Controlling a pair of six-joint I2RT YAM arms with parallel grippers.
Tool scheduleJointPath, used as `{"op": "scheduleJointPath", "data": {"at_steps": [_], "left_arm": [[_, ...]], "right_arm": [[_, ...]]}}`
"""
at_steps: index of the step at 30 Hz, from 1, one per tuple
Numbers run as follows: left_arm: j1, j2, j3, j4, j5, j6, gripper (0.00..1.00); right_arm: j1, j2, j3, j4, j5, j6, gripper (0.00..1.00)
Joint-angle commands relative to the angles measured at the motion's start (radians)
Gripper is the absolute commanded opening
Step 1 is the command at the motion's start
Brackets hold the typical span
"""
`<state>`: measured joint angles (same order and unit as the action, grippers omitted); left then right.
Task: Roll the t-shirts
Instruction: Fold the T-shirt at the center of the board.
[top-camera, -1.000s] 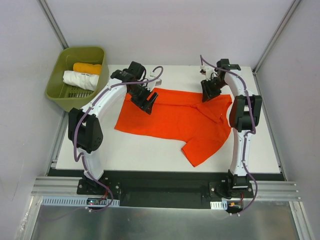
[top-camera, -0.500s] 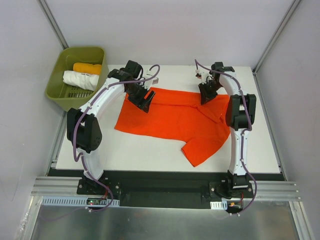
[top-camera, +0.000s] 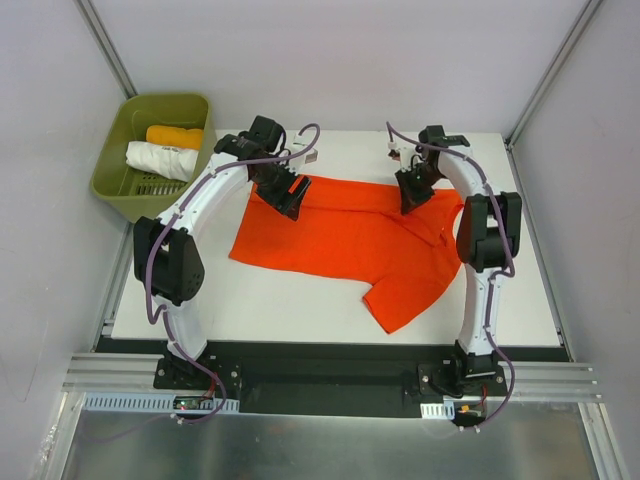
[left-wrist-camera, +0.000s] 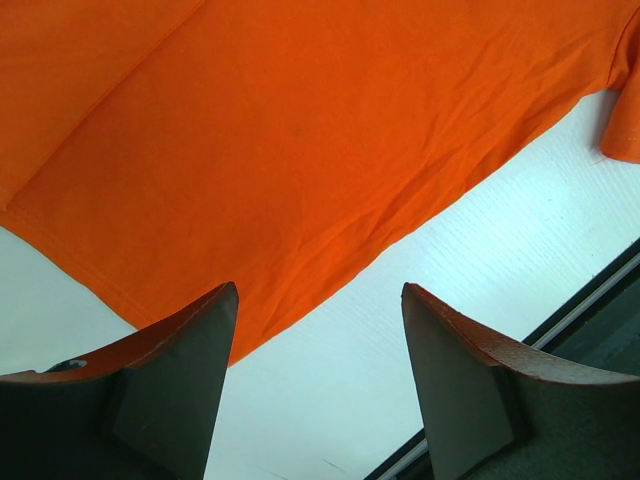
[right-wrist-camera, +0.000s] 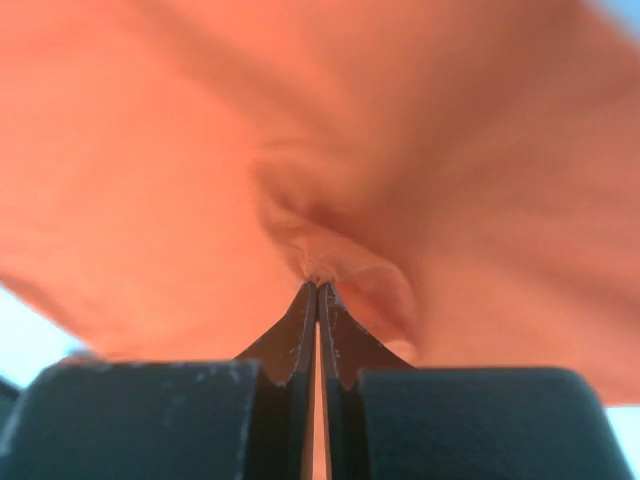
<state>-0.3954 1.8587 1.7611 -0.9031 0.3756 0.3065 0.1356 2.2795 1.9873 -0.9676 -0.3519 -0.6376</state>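
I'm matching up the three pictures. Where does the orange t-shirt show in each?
Top view: the t-shirt lies spread over the middle of the table.
Left wrist: it fills the upper left, hem running diagonally above the open left gripper.
Right wrist: blurred, it fills nearly everything, a fold pinched by the shut right gripper.
Shared landmark: the white table beside the hem, barely seen at the right wrist.

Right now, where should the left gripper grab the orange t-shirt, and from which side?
Its far left corner, from above, straddling the hem: the t-shirt lies flat on the table, its free edge right under the open left gripper, with the right gripper pinched on a fold short of the far edge.
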Motion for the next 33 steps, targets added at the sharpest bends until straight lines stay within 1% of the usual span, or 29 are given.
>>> {"op": "scheduleJointPath", "data": {"at_steps": [1,2,3,4,5,6,10,12,14,15,16,18,20,21,22,23,24,25,26,28,29,33], "left_arm": [[0.003,-0.007,0.041,-0.016,-0.010,0.022,0.67],[0.003,-0.004,0.046,-0.019,-0.017,0.014,0.67],[0.004,-0.003,0.049,-0.022,-0.023,0.002,0.67],[0.004,-0.006,0.046,-0.025,-0.023,0.002,0.67],[0.004,-0.007,0.041,-0.028,-0.023,0.000,0.67],[0.004,-0.013,0.037,-0.026,-0.023,0.005,0.67],[0.004,-0.042,0.006,-0.030,-0.047,0.028,0.67],[0.003,-0.038,0.006,-0.030,-0.053,0.028,0.67],[0.004,-0.024,0.015,-0.028,-0.053,0.022,0.67],[0.004,-0.018,0.021,-0.028,-0.056,0.020,0.67],[0.004,-0.006,0.021,-0.026,-0.064,0.023,0.67],[0.006,0.013,0.017,-0.019,-0.128,0.040,0.66],[0.019,0.063,0.026,-0.017,-0.196,0.042,0.63],[0.030,0.085,0.043,-0.017,-0.201,0.036,0.60],[0.062,0.127,0.055,-0.016,-0.199,0.029,0.57],[0.079,0.151,0.070,-0.014,-0.199,0.014,0.48],[0.093,0.175,0.104,-0.016,-0.196,0.011,0.43],[0.107,0.218,0.121,-0.013,-0.198,0.014,0.36],[0.122,0.238,0.138,-0.013,-0.201,0.032,0.16],[0.138,0.299,0.191,-0.011,-0.208,0.043,0.00],[0.151,0.318,0.211,-0.011,-0.208,0.046,0.00],[0.170,0.398,0.313,-0.011,-0.228,0.063,0.00]], "right_arm": [[0.096,-0.204,-0.143,-0.003,-0.007,0.099,0.06],[0.116,-0.216,-0.165,-0.002,-0.007,0.113,0.09],[0.154,-0.227,-0.189,0.000,-0.001,0.146,0.14],[0.171,-0.250,-0.208,0.000,0.014,0.162,0.33],[0.189,-0.264,-0.235,0.000,0.037,0.177,0.41],[0.209,-0.278,-0.242,0.000,0.078,0.185,0.45],[0.184,-0.322,-0.199,-0.022,0.097,0.197,0.46],[0.141,-0.325,-0.171,-0.020,0.116,0.188,0.46],[0.105,-0.304,-0.159,-0.016,0.134,0.164,0.45],[0.067,-0.293,-0.153,-0.013,0.137,0.155,0.44],[0.049,-0.284,-0.154,-0.011,0.140,0.139,0.41],[-0.006,-0.256,-0.157,0.001,0.166,0.101,0.38],[-0.045,-0.232,-0.150,0.004,0.174,0.070,0.33],[-0.077,-0.210,-0.147,0.007,0.185,0.062,0.31],[-0.091,-0.198,-0.133,0.010,0.191,0.055,0.26],[-0.105,-0.186,-0.127,0.013,0.195,0.047,0.24],[-0.128,-0.158,-0.116,0.020,0.195,0.033,0.21],[-0.132,-0.146,-0.104,0.020,0.198,0.027,0.13],[-0.133,-0.132,-0.076,0.021,0.205,0.018,0.10],[-0.160,-0.094,-0.050,0.027,0.209,-0.002,0.02],[-0.168,-0.080,-0.020,0.032,0.215,-0.007,0.01],[-0.174,-0.023,0.045,0.035,0.226,-0.030,0.01]]}}
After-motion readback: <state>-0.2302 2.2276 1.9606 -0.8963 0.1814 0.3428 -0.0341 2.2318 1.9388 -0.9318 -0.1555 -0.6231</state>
